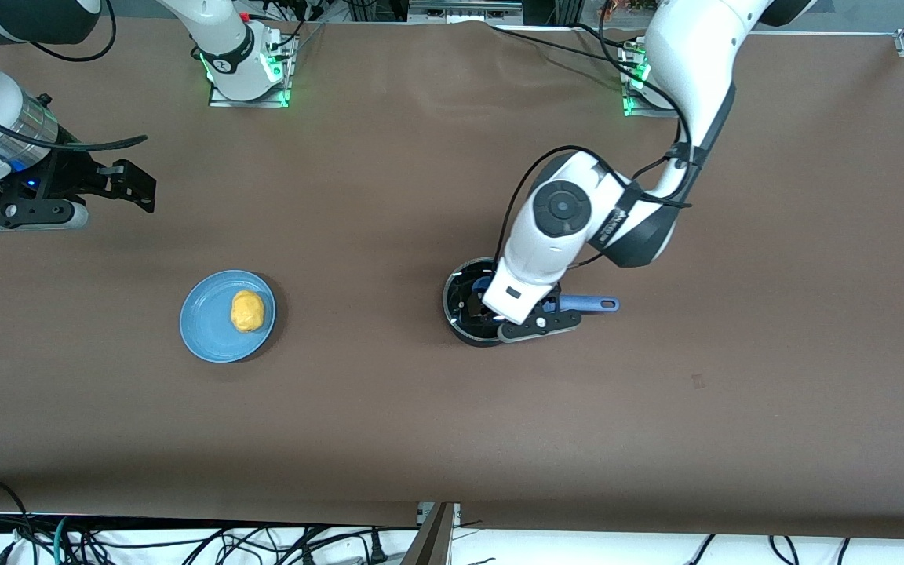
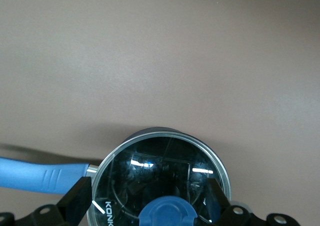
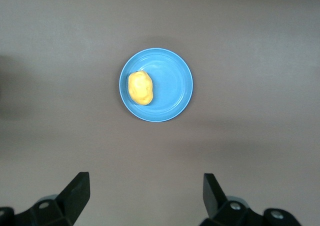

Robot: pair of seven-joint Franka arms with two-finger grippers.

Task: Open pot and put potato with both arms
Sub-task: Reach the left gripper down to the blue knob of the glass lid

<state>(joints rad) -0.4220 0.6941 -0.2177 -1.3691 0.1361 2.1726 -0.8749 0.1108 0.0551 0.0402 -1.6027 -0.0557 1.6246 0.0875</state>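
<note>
Glass lid [image 2: 162,178] is on the pot [image 1: 469,302]; your left gripper [image 2: 145,206] straddles its knob [image 2: 166,213], jaws wide, probably not touching yet. Close, then lift straight. Your right gripper [image 3: 145,193] waits wide over bare table near the potato [image 3: 140,87].

1. The pot [image 1: 458,302] sits on the table [image 1: 421,408] toward my left arm's end, its handle [image 1: 589,304] pointing on toward that same end
2. The lid [image 2: 160,178] lies on the pot, its knob [image 2: 167,213] at the centre
3. My left gripper [image 1: 491,314] hangs right over the lid, one finger [image 2: 77,201] on each side of the knob, spread wide apart
4. The plate [image 1: 205,333] lies toward my right arm's end, well apart from the pot
5. The potato [image 1: 247,311] rests on the plate, off-centre, on the side toward the pot
6. My right gripper [image 1: 126,184] waits over bare table at my right arm's end, fingers [image 3: 77,191] parted
</note>
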